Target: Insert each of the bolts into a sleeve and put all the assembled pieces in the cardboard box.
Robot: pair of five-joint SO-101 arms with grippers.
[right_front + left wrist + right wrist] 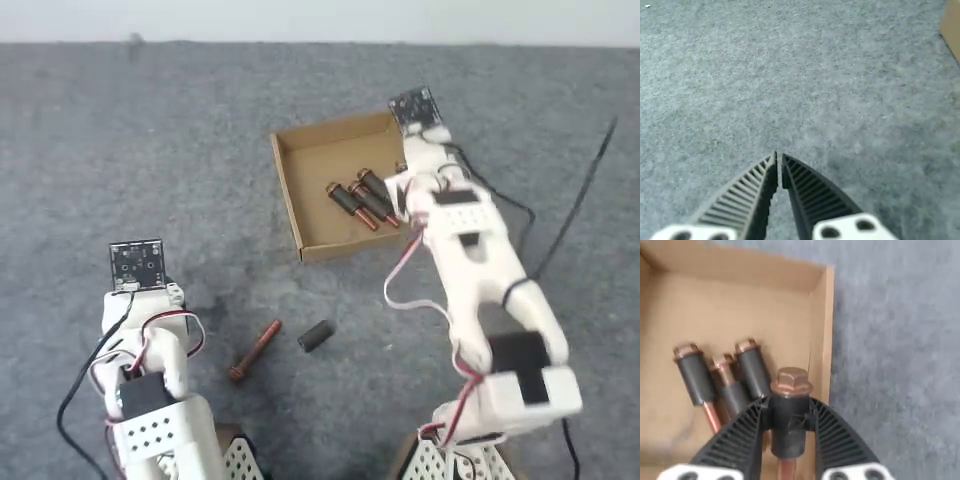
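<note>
1. The right gripper (788,407) is narrowly open, its ribbed black fingers (742,432) pressed against both sides of a held piece (788,432), a black sleeve with a copper bolt through it. The bolt's hex head stands just past the fingertips, and a bit of copper shank shows at the sleeve's other end.
2. In the high view this gripper (405,195) hangs over the right-hand side of the cardboard box (288,190), above the box's floor and close to its wall.
3. Three assembled pieces (751,367) lie on the box floor side by side, touching or nearly touching, with their copper heads pointing the same way.
4. The left gripper (779,157) is closed to a thin slit, tips almost meeting. It holds nothing and points at bare carpet, with a corner of the box (952,27) at the edge of its wrist view.
5. A loose bolt (255,350) lies on the carpet between the two arms, below the box. A loose sleeve (315,336) lies just beside it, apart from it.
6. Each wrist carries a small dark camera board (137,263); any marking on them is too small to read.
7. The surface is a grey, felt-like carpet (150,150), and a pale wall (320,20) runs along its far edge
</note>
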